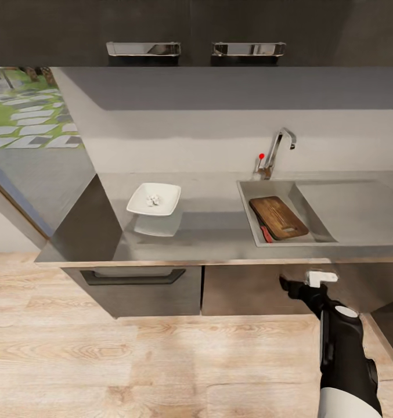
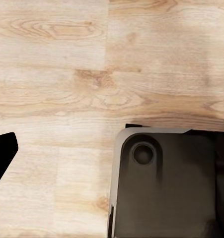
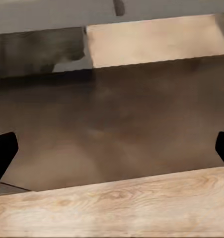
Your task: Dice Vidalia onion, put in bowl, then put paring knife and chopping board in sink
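The right arm reaches up from low over the wooden floor [image 1: 103,360], its right gripper [image 3: 112,148] empty with jaws spread wide before the grey cabinet fronts [image 1: 242,287] below the sink [image 1: 277,191]; whether the left gripper [image 2: 2,153] is open cannot be told. Beyond, on the glossy countertop [image 1: 208,232], the chopping board [image 1: 277,216] and paring knife [image 1: 264,229] lie in the sink. Left of the sink sits the bowl [image 1: 154,199] holding diced Vidalia onion [image 1: 153,200], and the chrome tap [image 1: 277,148] rises at the wall behind.

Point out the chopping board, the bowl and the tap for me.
chopping board [image 1: 279,216], head view, middle of its wooden face.
bowl [image 1: 167,197], head view, bare right inner wall.
tap [image 1: 276,148], head view, upright chrome spout.
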Controlling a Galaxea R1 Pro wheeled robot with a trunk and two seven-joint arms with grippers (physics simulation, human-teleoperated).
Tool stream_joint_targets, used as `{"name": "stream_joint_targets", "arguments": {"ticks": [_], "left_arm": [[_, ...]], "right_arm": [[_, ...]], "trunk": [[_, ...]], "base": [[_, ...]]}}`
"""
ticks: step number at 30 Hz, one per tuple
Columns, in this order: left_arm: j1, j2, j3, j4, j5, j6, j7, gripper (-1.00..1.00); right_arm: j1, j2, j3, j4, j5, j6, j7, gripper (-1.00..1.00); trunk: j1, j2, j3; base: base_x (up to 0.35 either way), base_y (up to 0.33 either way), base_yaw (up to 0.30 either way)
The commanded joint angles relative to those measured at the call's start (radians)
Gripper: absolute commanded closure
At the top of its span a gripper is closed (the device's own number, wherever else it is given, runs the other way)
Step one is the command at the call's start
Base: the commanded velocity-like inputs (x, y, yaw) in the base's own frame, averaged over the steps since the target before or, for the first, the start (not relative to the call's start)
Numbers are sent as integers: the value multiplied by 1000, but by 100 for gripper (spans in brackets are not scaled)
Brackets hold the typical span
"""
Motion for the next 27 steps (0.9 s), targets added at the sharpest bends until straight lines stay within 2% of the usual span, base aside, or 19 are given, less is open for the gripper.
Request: {"name": "stream_joint_targets", "arguments": {"ticks": [1,3,6,8,10,12,13,14,15,17,22,23,27], "left_arm": [[0,1,-8,-2,9,-2,5,-100],[0,1,-8,-2,9,-2,5,-100],[0,1,-8,-2,9,-2,5,-100],[0,1,-8,-2,10,-2,5,-100],[0,1,-8,-2,10,-2,6,-100],[0,1,-8,-3,10,-2,6,-100],[0,1,-8,-3,10,-1,6,-100],[0,1,-8,-2,10,-1,6,-100],[0,1,-8,-1,11,0,7,-100],[0,1,-7,0,11,1,8,-100],[0,3,-5,1,13,6,24,-100],[0,3,-5,2,13,6,32,-100],[0,1,-5,7,15,9,141,-100]], "right_arm": [[7,1,-4,19,15,1,11,-100],[18,1,-6,107,43,-28,10,-100],[23,1,-14,329,109,-179,-19,-100],[24,1,-24,545,144,-283,-125,-100],[24,1,-27,840,159,-425,-301,-100],[25,1,-27,1061,162,-547,-395,-100],[25,-38,-26,1216,163,-638,-452,-100],[27,-58,-25,1283,162,-690,-481,-100],[43,-72,-25,1324,162,-726,-501,-100],[125,-89,-24,1371,162,-772,-526,-100],[292,-100,-24,1392,161,-791,-542,-100],[301,-101,-24,1392,161,-791,-543,-100],[353,-102,-26,1393,149,-780,-596,-100]], "trunk": [[1,-2,-1],[1,-2,-1],[1,-2,-1],[1,-2,-1],[1,-2,-1],[1,-2,-1],[1,-2,-1],[1,-2,-1],[1,-2,-1],[1,-2,-1],[1,-2,-1],[1,-2,-1],[1,-2,-1]], "base": [[0,0,0],[0,0,0],[0,0,0],[0,0,0],[0,0,0],[0,0,0],[0,0,0],[0,0,0],[0,0,0],[0,0,0],[0,0,0],[0,0,0],[0,0,0]]}}
